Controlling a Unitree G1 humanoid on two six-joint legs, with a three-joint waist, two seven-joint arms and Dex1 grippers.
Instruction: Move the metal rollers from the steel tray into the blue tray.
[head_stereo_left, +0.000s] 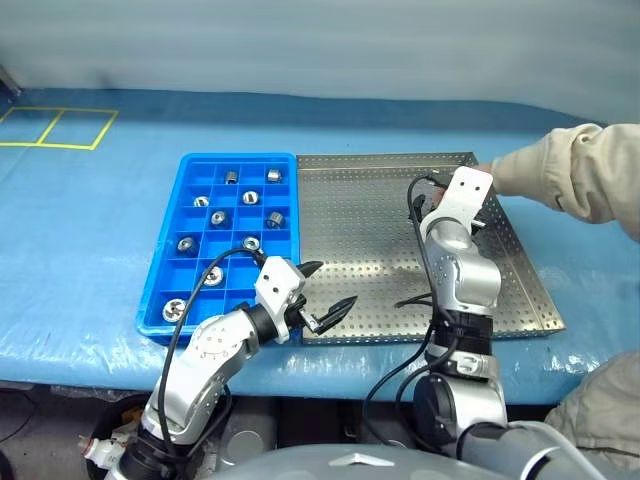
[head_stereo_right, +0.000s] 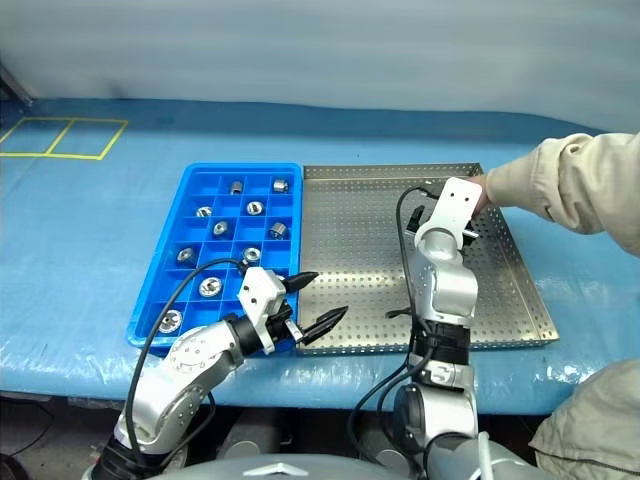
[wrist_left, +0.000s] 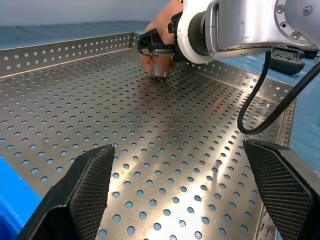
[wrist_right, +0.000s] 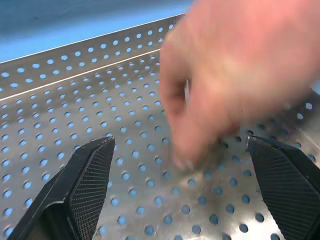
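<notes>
Perforated shiny steel tray (head_stereo_left: 380, 250); gridded blue tray (head_stereo_left: 190, 180) holds cylindrical metal rollers (head_stereo_left: 218, 217)

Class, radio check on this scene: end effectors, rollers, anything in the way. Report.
Both end effectors open: left, right. Ten metal rollers in blue tray. One roller on steel tray, under a person's hand, blocking the right end effector.

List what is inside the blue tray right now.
Ten metal rollers lie in the blue tray, each in its own compartment; the other compartments are bare. The left claw and its cable cover part of the near corner.
</notes>
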